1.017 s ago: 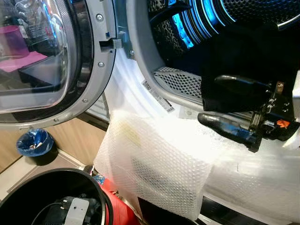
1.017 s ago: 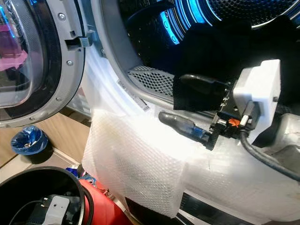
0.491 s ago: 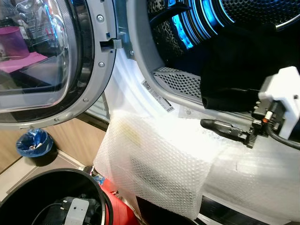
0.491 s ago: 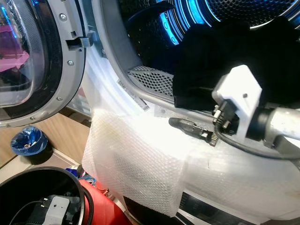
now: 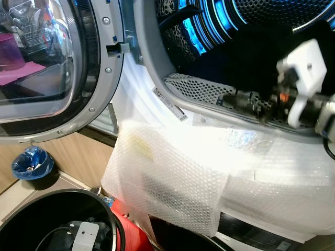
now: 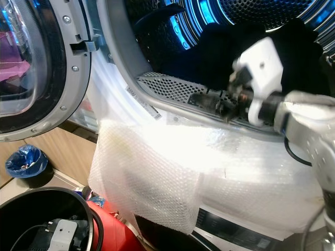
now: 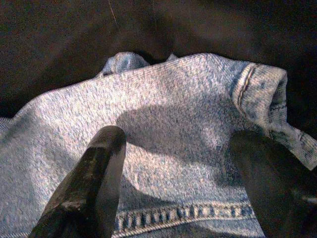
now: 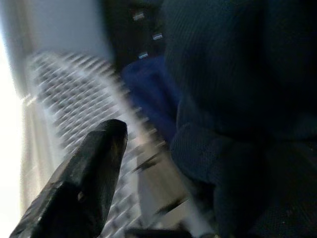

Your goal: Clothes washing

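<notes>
Head views: front-load washer, drum [image 5: 251,21] lit blue inside, its round door [image 5: 47,68] swung open to the drum's left. A dark garment [image 6: 293,57] lies heaped in the lower right of the drum, just behind the perforated metal lip [image 5: 209,94] at the drum mouth. The right gripper [image 5: 238,99] sits at that lip, motion-blurred, black fingers pointing left along the perforated strip, white wrist housing [image 5: 301,78] right behind it and in front of the dark garment; can't tell from here if the fingers are apart or together. Bubble wrap [image 5: 172,178] drapes over the washer front below the drum mouth. Below the door, a black basket [image 5: 47,214] with a white device [image 5: 84,235] inside, a red item [image 5: 133,235] just beside the basket, and a blue bag [image 5: 31,162] on the floor under the door. Left wrist view: left gripper [image 7: 183,178] hangs over light blue denim [image 7: 188,124], fingers [image 7: 94,183] spread wide, nothing between them, denim seam and a rolled hem visible, dark surround. Right wrist view: blurred, one black finger [image 8: 84,183] near the perforated lip [image 8: 74,114], dark knit garment [image 8: 242,99] and a blue cloth patch [image 8: 148,89] close by inside the drum; the other finger is lost against the dark cloth, so grip state can't be told.
</notes>
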`<state>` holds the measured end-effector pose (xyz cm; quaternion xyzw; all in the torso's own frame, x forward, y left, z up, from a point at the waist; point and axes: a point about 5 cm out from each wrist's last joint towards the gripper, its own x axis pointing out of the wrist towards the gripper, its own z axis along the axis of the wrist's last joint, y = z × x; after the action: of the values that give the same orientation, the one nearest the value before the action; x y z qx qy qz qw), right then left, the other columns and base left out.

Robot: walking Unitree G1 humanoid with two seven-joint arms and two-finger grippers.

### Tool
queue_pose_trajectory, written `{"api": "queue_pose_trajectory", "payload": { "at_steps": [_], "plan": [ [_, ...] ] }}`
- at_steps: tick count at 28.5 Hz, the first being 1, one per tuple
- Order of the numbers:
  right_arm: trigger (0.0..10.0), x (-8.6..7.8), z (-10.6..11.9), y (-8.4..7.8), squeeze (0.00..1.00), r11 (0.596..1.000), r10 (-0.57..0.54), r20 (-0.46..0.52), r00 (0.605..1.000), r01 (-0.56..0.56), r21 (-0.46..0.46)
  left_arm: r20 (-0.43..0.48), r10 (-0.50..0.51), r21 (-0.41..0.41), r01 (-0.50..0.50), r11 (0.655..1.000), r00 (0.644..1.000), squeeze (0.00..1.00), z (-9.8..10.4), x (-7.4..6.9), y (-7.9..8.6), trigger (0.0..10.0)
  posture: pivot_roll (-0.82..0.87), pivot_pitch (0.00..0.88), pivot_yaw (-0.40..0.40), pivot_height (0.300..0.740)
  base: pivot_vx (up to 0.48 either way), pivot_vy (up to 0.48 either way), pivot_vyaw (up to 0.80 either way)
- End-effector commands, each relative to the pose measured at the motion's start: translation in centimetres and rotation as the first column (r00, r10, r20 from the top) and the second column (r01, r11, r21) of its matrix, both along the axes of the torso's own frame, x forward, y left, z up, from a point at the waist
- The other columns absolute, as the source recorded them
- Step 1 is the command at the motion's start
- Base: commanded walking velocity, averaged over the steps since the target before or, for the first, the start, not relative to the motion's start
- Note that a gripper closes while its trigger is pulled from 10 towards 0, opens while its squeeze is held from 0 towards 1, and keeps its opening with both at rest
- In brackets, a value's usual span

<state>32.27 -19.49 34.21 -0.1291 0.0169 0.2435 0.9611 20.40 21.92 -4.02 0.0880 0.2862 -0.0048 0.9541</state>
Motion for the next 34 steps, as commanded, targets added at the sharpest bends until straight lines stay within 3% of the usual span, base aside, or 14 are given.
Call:
{"api": "queue_pose_trajectory", "payload": {
  "at_steps": [1, 6, 7, 12, 13, 14, 17, 20, 21, 22, 28, 30, 31, 34],
  "plan": [
    [10.0, 1.5, 0.4, -3.1, 0.0, 0.977, -0.193, -0.025, 0.981, 0.194, 0.092, -0.038, 0.002, -0.005, -0.003, 1.0, 0.999, 0.0, -0.7, -0.9, -0.3, 10.0, -0.08, 0.073, -0.015, 0.74, 0.0, 0.0, 0.0],
    [10.0, 3.1, 1.1, -3.3, 0.0, 0.94, -0.285, -0.039, 0.958, 0.287, 0.186, -0.039, 0.009, 0.0, -0.009, 1.0, 0.999, 0.0, -0.7, -0.9, -0.2, 10.0, -0.07, 0.072, -0.015, 0.74, 0.0, 0.0, 0.0],
    [10.0, 3.9, 1.6, -3.2, 0.0, 0.918, -0.317, -0.035, 0.948, 0.316, 0.239, -0.039, 0.01, 0.002, -0.01, 1.0, 0.999, 0.0, -0.7, -0.9, -0.2, 10.0, -0.07, 0.072, -0.015, 0.74, 0.0, 0.0, 0.0],
    [10.0, 5.7, 2.3, -3.0, 0.0, 0.856, -0.414, -0.035, 0.91, 0.402, 0.323, -0.036, 0.007, 0.01, -0.007, 1.0, 0.999, 0.0, -0.6, -0.8, -0.2, 10.0, -0.08, 0.067, -0.011, 0.74, 0.0, 0.0, 0.0],
    [10.0, 6.4, 2.6, -3.1, 0.0, 0.823, -0.464, -0.026, 0.885, 0.442, 0.357, -0.035, 0.007, 0.012, -0.007, 1.0, 0.999, 0.0, -0.6, -0.7, -0.1, 10.0, -0.07, 0.064, -0.009, 0.74, 0.0, 0.0, 0.0],
    [10.0, 6.4, 2.6, -3.1, 0.0, 0.823, -0.464, -0.026, 0.885, 0.442, 0.357, -0.035, 0.007, 0.012, -0.007, 1.0, 0.999, 0.0, -0.6, -0.7, -0.1, 10.0, -0.07, 0.064, -0.009, 0.74, 0.0, 0.0, 0.0],
    [10.0, 7.7, 3.0, -3.3, 0.0, 0.751, -0.55, -0.026, 0.835, 0.508, 0.422, -0.029, 0.011, 0.016, -0.011, 1.0, 1.0, 0.0, -0.4, -0.5, 0.0, 10.0, -0.07, 0.065, -0.007, 0.74, 0.0, 0.0, 0.0],
    [10.0, 8.3, 2.9, -3.3, 0.0, 0.716, -0.603, -0.023, 0.798, 0.553, 0.426, -0.028, 0.013, 0.018, -0.013, 1.0, 1.0, 0.0, -0.4, -0.5, 0.0, 10.0, -0.07, 0.067, -0.007, 0.74, 0.0, 0.0, 0.0],
    [10.0, 8.3, 2.9, -3.3, 0.0, 0.716, -0.603, -0.023, 0.798, 0.553, 0.426, -0.028, 0.013, 0.018, -0.013, 1.0, 1.0, 0.0, -0.4, -0.5, 0.0, 10.0, -0.07, 0.067, -0.007, 0.74, 0.0, 0.0, 0.0],
    [10.0, 8.5, 2.9, -3.4, 0.0, 0.688, -0.644, -0.011, 0.765, 0.585, 0.43, -0.03, 0.014, 0.018, -0.013, 1.0, 0.999, 0.0, -0.5, -0.6, 0.0, 10.0, -0.07, 0.067, -0.007, 0.74, 0.0, 0.0, 0.0],
    [10.0, 8.6, 3.8, -4.4, 0.0, 0.576, -0.735, -0.02, 0.678, 0.64, 0.508, -0.029, 0.016, 0.021, -0.016, 1.0, 0.999, 0.0, -0.5, -0.6, 0.0, 10.0, -0.07, 0.07, -0.008, 0.74, 0.0, 0.0, 0.0],
    [10.0, 8.3, 4.3, -5.1, 0.0, 0.527, -0.771, -0.021, 0.636, 0.657, 0.538, -0.028, 0.018, 0.022, -0.018, 1.0, 0.999, 0.0, -0.5, -0.6, 0.0, 10.0, -0.06, 0.069, -0.007, 0.74, 0.0, 0.0, 0.0],
    [10.0, 8.1, 4.8, -5.8, 0.0, 0.491, -0.804, -0.01, 0.595, 0.674, 0.552, -0.027, 0.02, 0.023, -0.02, 1.0, 0.999, 0.0, -0.4, -0.5, 0.0, 10.0, -0.06, 0.07, -0.007, 0.74, 0.0, 0.0, 0.0],
    [10.0, 7.9, 5.1, -6.2, 0.0, 0.466, -0.826, -0.006, 0.564, 0.688, 0.557, -0.027, 0.023, 0.024, -0.022, 0.999, 0.999, 0.0, -0.4, -0.5, 0.0, 10.0, -0.07, 0.068, -0.006, 0.74, 0.0, 0.0, 0.0]
  ]
}}
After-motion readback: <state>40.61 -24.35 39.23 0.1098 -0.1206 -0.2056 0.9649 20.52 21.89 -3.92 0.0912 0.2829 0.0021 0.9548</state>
